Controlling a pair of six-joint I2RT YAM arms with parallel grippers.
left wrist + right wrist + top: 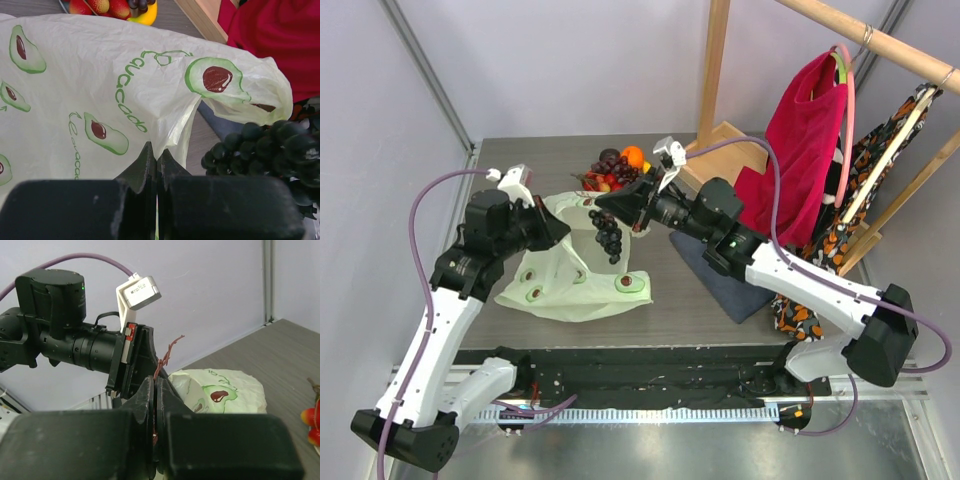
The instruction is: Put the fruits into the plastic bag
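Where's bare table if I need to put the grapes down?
Bare table back left, between wall and fruit pile, and a strip between bag and near edge. Crowded mid-table around grapes and rack.

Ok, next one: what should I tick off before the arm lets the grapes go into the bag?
1. Left gripper shut on the plastic bag edge: ok.
2. Right gripper shut on the grape bunch by its stem: ok.
3. Grape bunch lifted off the table: ok.
4. Bag mouth open beneath the grape bunch: ok.
5. Remaining fruits piled beyond the bag, within view: ok.
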